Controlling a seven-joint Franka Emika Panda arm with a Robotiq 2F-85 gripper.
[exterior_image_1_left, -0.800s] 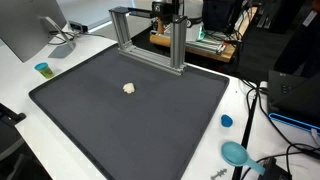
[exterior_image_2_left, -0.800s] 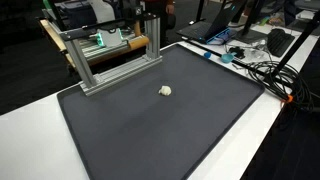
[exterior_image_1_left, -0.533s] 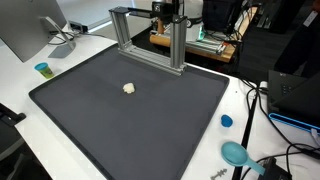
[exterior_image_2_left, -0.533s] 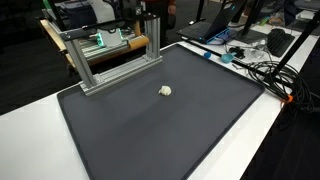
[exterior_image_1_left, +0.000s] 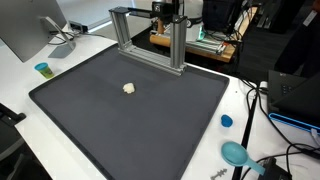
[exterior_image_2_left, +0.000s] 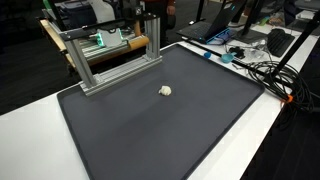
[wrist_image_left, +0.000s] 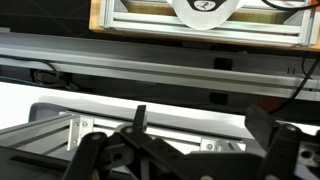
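A small cream lump (exterior_image_1_left: 129, 88) (exterior_image_2_left: 166, 90) lies alone near the middle of a dark mat (exterior_image_1_left: 100, 125) (exterior_image_2_left: 150, 130). An aluminium frame (exterior_image_1_left: 150, 40) (exterior_image_2_left: 110, 55) stands at the mat's far edge. My gripper (wrist_image_left: 205, 125) is open, with its two dark fingers (wrist_image_left: 140, 118) spread wide and nothing between them. It hangs above and behind the frame, far from the lump. In the wrist view the frame's bars (wrist_image_left: 160, 70) run across below the fingers. The lump is not in the wrist view.
A small blue cup (exterior_image_1_left: 43, 69) and a monitor (exterior_image_1_left: 25, 30) stand off the mat's one side. A blue cap (exterior_image_1_left: 226, 121), a teal tool (exterior_image_1_left: 235, 153) and cables (exterior_image_2_left: 260, 70) lie on the white table at the other side. A wooden tray (wrist_image_left: 130, 20) sits behind the frame.
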